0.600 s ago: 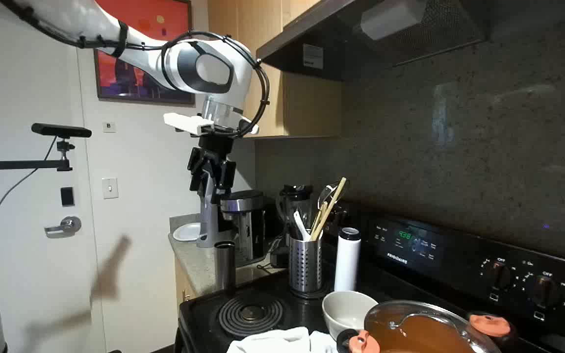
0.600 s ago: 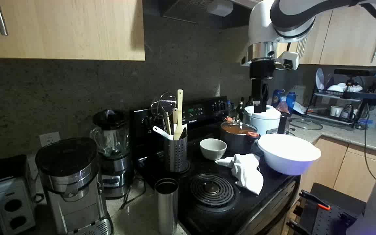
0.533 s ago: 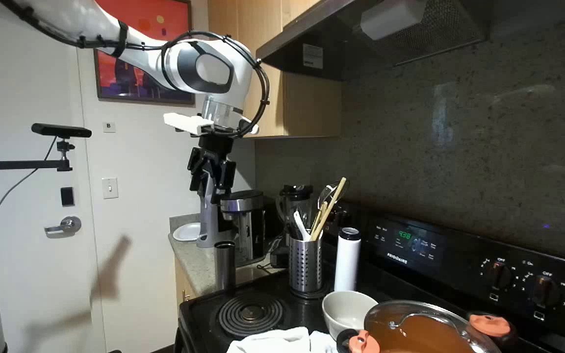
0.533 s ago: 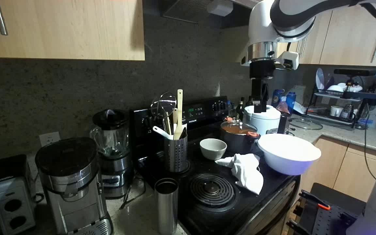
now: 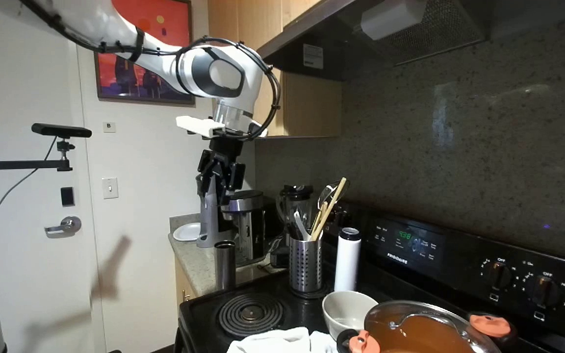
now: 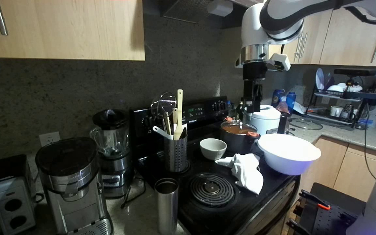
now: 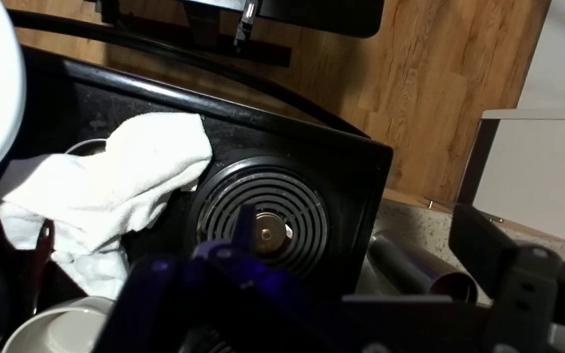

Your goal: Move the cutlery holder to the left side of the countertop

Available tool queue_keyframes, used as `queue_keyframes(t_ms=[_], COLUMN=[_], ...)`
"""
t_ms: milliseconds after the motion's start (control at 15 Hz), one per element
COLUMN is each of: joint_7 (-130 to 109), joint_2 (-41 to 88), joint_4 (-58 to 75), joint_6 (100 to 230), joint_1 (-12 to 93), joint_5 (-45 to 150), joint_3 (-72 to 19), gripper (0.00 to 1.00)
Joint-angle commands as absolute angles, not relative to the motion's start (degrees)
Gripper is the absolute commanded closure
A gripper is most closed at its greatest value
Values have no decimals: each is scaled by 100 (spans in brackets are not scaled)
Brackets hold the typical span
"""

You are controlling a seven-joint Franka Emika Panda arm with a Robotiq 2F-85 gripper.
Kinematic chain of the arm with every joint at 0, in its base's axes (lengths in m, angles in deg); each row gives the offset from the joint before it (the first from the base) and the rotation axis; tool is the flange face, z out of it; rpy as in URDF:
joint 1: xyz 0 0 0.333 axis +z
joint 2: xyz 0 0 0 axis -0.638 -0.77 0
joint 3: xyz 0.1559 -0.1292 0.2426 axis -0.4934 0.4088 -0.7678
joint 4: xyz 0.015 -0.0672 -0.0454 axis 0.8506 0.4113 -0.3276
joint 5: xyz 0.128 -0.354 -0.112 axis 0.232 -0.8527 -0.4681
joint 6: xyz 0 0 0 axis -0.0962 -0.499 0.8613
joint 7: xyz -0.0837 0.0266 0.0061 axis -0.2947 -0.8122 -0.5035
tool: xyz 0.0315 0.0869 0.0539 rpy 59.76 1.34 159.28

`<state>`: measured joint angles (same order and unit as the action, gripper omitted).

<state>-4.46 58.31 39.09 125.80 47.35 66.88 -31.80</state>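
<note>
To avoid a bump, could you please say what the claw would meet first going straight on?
Pointing down, the claw would probably meet the black stove top first, near the front burner; depth is unclear.

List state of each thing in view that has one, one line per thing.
Gripper: open, holding nothing
Cutlery holder: upright on the stove, utensils in it
Slim white cylinder: upright, dark top on
Steel cylinder: upright, top open
Pot: glass lid on
Blender: black lid on
White cooker: lid shut
Towel: crumpled, on the stove
Stove display: lit, green 9:38
</note>
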Motion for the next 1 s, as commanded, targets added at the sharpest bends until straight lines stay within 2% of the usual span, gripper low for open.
queue_keyframes(t_ms=[0, 533, 933], joint_7=[-707, -1539, -2167], joint_2=[4689, 2671, 1967], joint_4=[2826, 792, 122], joint_6=[12511, 12654, 13127], joint_1=[4485, 4305, 4390], joint_5=[6744, 6858, 6869], joint_3=[-3208, -3216, -3222], gripper=[0, 0, 0])
